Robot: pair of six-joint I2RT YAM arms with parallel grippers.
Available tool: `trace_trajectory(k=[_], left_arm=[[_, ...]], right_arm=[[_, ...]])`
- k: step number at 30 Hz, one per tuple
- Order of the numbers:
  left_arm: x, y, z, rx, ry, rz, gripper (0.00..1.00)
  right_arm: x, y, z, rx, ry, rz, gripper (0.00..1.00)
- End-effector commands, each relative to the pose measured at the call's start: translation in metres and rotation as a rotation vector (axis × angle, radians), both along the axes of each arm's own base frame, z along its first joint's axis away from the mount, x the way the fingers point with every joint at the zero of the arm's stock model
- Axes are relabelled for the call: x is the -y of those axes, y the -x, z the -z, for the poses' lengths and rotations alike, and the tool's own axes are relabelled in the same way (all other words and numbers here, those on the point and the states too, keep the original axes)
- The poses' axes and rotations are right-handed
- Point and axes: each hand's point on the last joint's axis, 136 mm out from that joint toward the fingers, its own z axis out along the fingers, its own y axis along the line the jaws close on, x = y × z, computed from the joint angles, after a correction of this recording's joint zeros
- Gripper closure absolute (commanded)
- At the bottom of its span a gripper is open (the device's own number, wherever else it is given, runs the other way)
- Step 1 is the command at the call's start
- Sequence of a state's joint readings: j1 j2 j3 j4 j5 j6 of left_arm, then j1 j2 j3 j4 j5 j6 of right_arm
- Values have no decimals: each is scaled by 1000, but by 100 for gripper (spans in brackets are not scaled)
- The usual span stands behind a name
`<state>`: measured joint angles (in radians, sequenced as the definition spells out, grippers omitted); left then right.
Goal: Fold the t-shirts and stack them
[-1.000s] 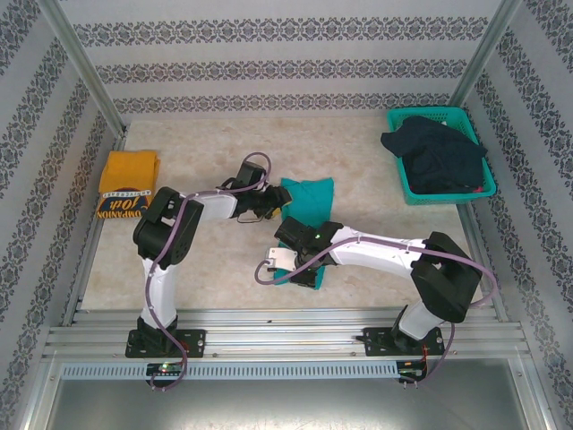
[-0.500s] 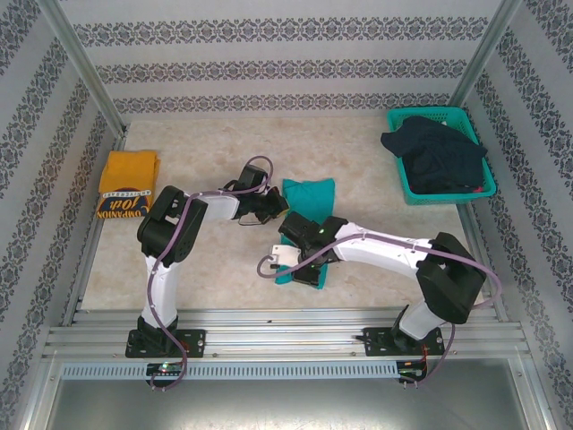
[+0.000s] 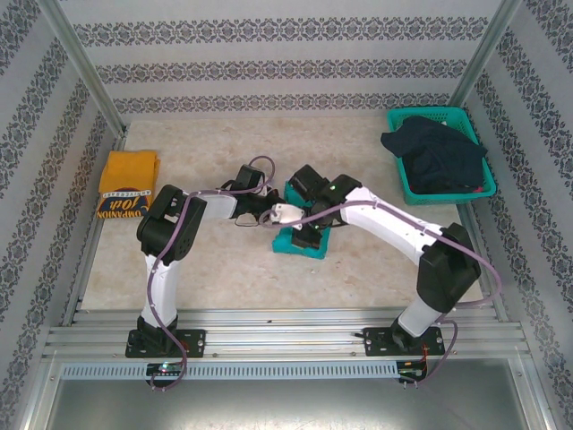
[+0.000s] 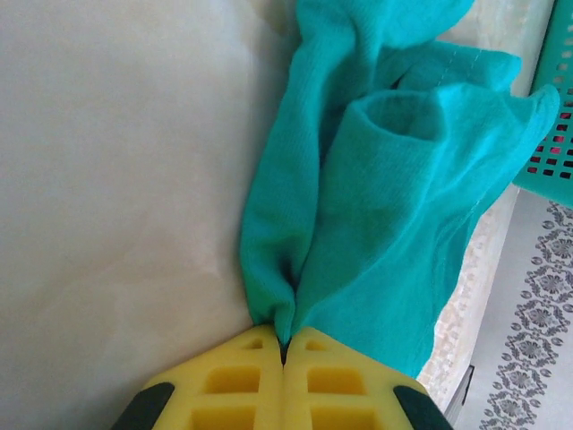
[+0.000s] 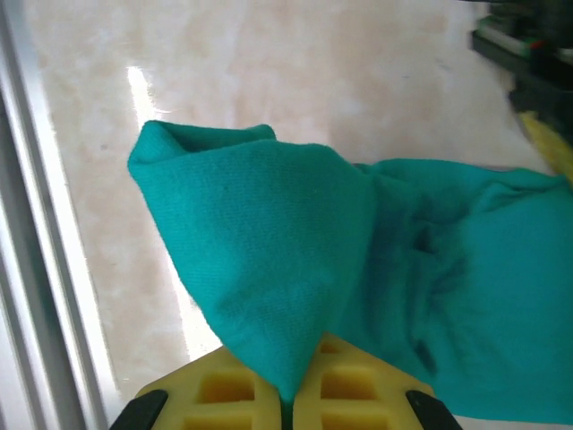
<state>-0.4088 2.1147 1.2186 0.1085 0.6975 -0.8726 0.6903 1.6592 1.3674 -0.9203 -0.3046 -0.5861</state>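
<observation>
Where the left gripper (image 4: 285, 345) brings its jaws fully together, a pinched edge of the teal shirt (image 4: 385, 206) is caught in the seam; the cloth rises from there in two loose folds.

Right gripper (image 5: 288, 394): jaws likewise fully closed, nipping a corner of the same shirt, which hangs forward as a peaked flap.

Change, left: a second ago these jaws stood part open beside the cloth; they have since clamped onto it.

Change, right: the arm has swung from the near edge of the bench (image 3: 206, 260) toward its middle, carrying its corner along. The shirt, earlier stretched toward the near edge, is now a shorter bundle at mid-bench.

Reading: with both ends held, a fold of the near part over the far part appears under way, but it is not yet flat.

Yellow shirt (image 3: 127, 184): folded, at the left edge toward the far corner, unmoved; probably the base for the stack.

Basket (image 3: 430, 115): far right corner, holding dark cloth (image 3: 439, 154); whether that is a shirt cannot be told.

Obscured: from above, both wrists cover much of the teal shirt. Its lettering is not visible, and the number of layers each jaw holds cannot be made out.
</observation>
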Motion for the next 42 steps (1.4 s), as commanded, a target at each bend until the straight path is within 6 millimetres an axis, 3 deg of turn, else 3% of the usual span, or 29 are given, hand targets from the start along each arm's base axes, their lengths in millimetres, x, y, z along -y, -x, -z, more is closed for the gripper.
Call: trace_trajectory(k=[1,10,24,31,42], left_arm=[[-31,47,61,-233,-124,19,100],[-28,53,67,-270,-99,95,100],[-33,55,76,-293,-123,130,100],[-35,57,79,-300,-137,126,100],[-38,55,79,-301,-140,116,100]], right_arm=[[7,-22,-7,15,-3,0,100],[27,-85,-19,87,-23,105,100],[37,-150,-15,181,-13,185,100],[39,-175,-10,222,10,200,100],[51,-199,19,225,60,234,100]])
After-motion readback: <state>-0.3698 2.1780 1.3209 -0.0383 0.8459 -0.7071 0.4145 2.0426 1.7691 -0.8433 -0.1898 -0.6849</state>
